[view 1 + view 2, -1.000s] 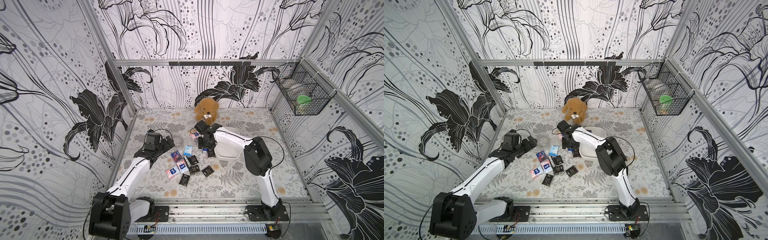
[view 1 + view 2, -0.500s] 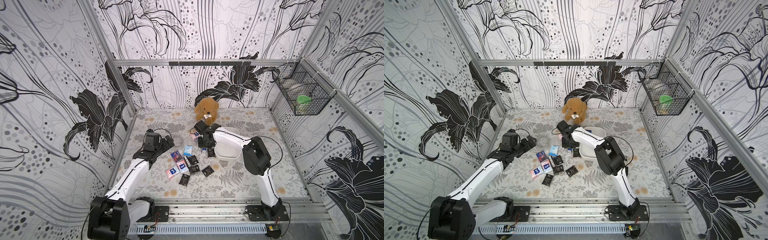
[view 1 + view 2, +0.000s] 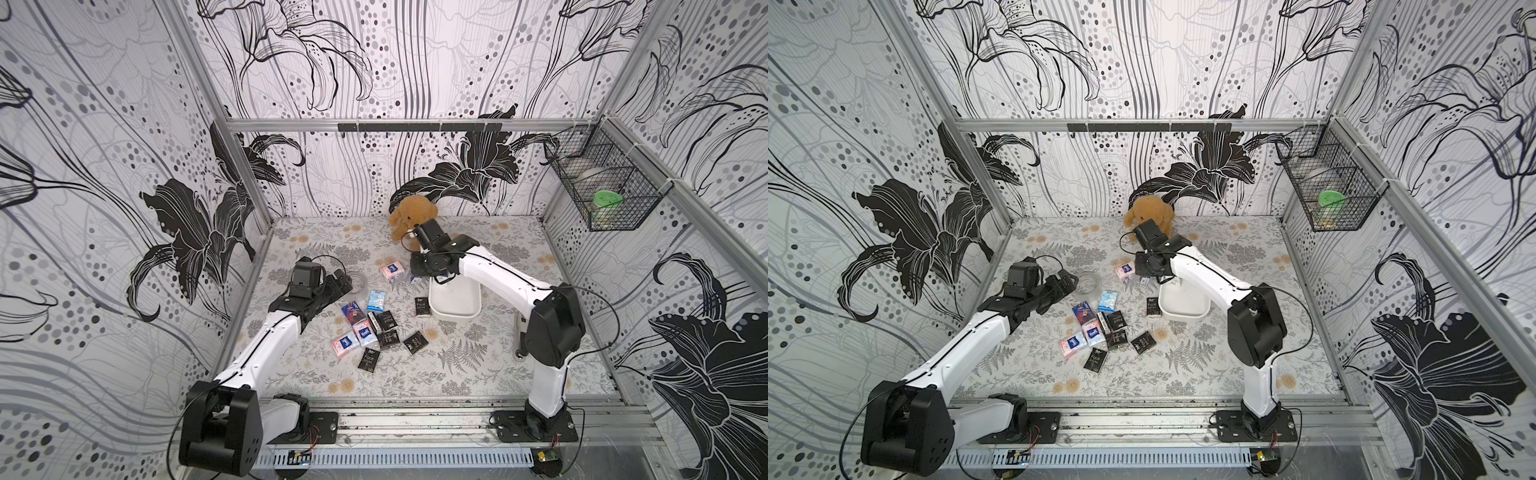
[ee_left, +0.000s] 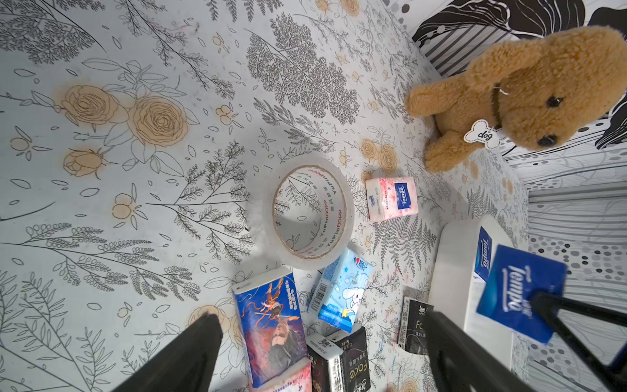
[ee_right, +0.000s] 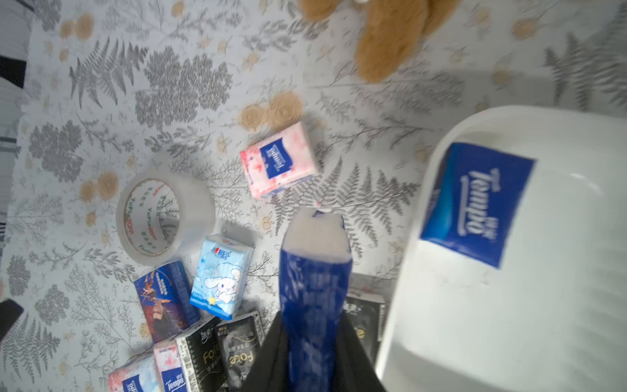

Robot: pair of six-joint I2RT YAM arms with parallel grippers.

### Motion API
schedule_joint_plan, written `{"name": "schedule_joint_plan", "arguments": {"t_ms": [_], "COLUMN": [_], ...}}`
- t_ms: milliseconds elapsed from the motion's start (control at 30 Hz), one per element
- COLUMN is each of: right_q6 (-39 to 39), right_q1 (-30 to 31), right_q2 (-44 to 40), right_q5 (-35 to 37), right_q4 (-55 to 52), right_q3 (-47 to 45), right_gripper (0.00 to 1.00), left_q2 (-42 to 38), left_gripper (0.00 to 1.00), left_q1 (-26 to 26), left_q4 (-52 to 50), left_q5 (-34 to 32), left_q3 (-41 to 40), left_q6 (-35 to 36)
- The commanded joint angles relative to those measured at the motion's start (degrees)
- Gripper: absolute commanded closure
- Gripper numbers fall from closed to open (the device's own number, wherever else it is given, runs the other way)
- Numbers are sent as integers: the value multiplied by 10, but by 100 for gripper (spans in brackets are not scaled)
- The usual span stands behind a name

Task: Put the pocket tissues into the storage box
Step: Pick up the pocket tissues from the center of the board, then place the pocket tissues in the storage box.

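My right gripper [image 5: 314, 339] is shut on a dark blue packet of pocket tissues [image 5: 314, 288], held edge-on well above the table by the far left corner of the white storage box [image 3: 455, 316]. The same packet [image 4: 519, 298] shows in the left wrist view. Another dark blue packet [image 5: 475, 203] lies inside the box. A pink packet [image 3: 392, 270] lies alone, and several black, pink and blue packets [image 3: 374, 328] lie scattered left of the box. My left gripper [image 3: 340, 282] is open and empty, hovering at the pile's far left edge.
A clear tape roll [image 4: 308, 212] lies just ahead of the left gripper. A brown plush dog [image 3: 411, 216] sits behind the right gripper. One black packet [image 3: 421, 306] leans at the box's left wall. A wire basket [image 3: 602, 183] hangs on the right wall.
The right jaws have closed on the dark blue packet near the box corner. The left arm has edged slightly toward the tape roll, still open.
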Motion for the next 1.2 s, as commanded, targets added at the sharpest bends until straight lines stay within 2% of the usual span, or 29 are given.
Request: {"name": "schedule_joint_plan", "arguments": {"t_ms": [0,133,267,533,633,800,1000,1167], "right_q6": [-25,-52,-82,-105,-110,-103,-103,-101], "right_q1": [-42,-76,-84,-89,-90,-96,-96,-96], "right_q2": [-31,-36,-3,103,137,170,194,164], "right_q5": [24,67,108,215,230,222,169,122], "right_q4": [-20,-50,-74,-145,-162,-166,-146,-101], "right_q3": [-41,-57,-45,63,93,107,122,106], "right_gripper": [78,77,77,76,76,74,72,59], "left_q2": [7,18,29,31,29,30,38,34], "left_gripper": [3,3,3,3,3,3,3,3], "left_q1": [-8,-18,-26,-30,-30,-30,-30,-30], "left_q4": [12,12,14,1,-5,-15,-21,-23], "left_q5": [13,8,8,7,6,6,7,7], "left_q3": [21,30,38,44,44,55,71,71], "left_q6": [-7,-9,-12,-1,2,10,14,14]}}
